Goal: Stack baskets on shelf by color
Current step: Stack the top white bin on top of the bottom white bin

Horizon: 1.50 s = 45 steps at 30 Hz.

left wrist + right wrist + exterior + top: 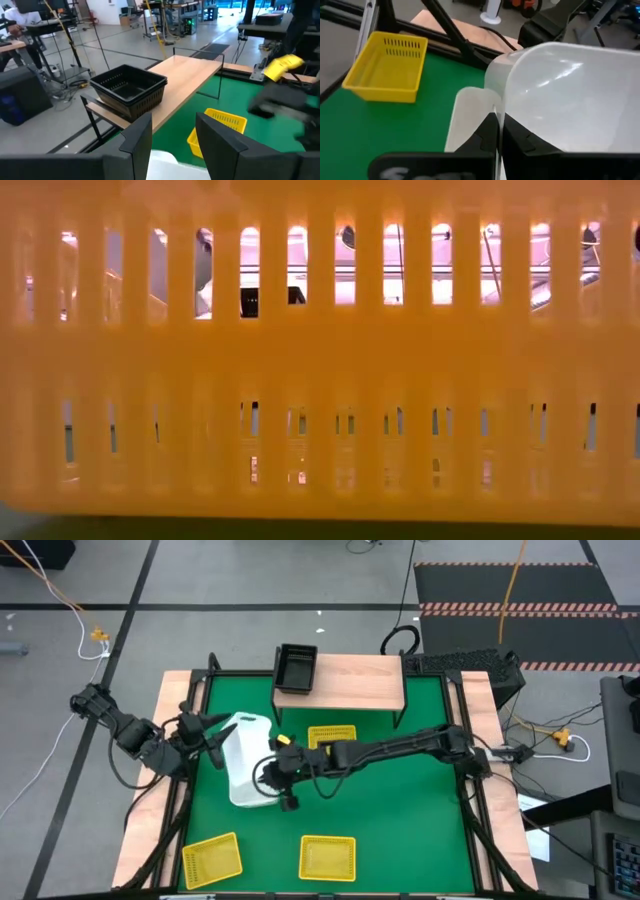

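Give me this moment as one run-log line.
right gripper: shut on white basket rim | left gripper: at same basket, grip unclear | shelf: one black basket | yellow baskets: on mat

Left gripper [222, 732] at 9 o'clock, fingers [137, 135] apart. Right arm stretched in from 3 o'clock, right gripper [280, 783] clamped tight near centre.

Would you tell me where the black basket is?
High view: the black basket sits on the wooden shelf's left end, at the table's far edge.

Two dark jointed arms, black cabling, yellow wrist patch (right arm), flat black fingers [137, 137]
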{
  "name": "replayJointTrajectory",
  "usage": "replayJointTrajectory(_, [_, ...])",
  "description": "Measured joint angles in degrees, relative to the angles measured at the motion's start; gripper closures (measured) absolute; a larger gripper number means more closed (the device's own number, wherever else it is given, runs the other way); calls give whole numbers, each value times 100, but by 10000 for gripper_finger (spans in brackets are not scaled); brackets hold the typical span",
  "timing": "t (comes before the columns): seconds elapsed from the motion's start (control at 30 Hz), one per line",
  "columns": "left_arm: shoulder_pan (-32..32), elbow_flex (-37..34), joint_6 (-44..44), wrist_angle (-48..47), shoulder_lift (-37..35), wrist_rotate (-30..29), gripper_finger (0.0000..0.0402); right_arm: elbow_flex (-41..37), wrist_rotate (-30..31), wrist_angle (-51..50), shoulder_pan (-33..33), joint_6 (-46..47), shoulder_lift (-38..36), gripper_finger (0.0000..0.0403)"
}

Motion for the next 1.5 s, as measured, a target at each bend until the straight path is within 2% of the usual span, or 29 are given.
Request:
replayJointTrajectory(0.13, [0,0,-127,-127,2,-27,250,3,30,47,18,289,152,403])
replayJointTrajectory(0.3, [0,0,-180,-174,2,-3,250,10,489,-41,74,439,219,403])
replayJointTrajectory(0.67, [0,0,-274,-248,2,6,250,0,425,13,389,885,205,401])
replayJointTrajectory(0.9, [0,0,-309,-248,2,21,250,-274,447,416,399,1261,206,388])
replayJointTrajectory(1.13, [0,0,-354,-309,2,186,250,-303,442,552,346,1588,203,338])
replayJointTrajectory(1.37, [0,0,-985,-878,2,489,250,-312,479,831,402,992,137,253])
replayJointTrajectory(1.43, [0,0,-1250,-1067,20,704,250,-316,767,785,461,799,28,236])
replayJointTrajectory(1.5, [0,0,-1457,-1240,76,982,250,-356,1393,555,569,419,-218,227])
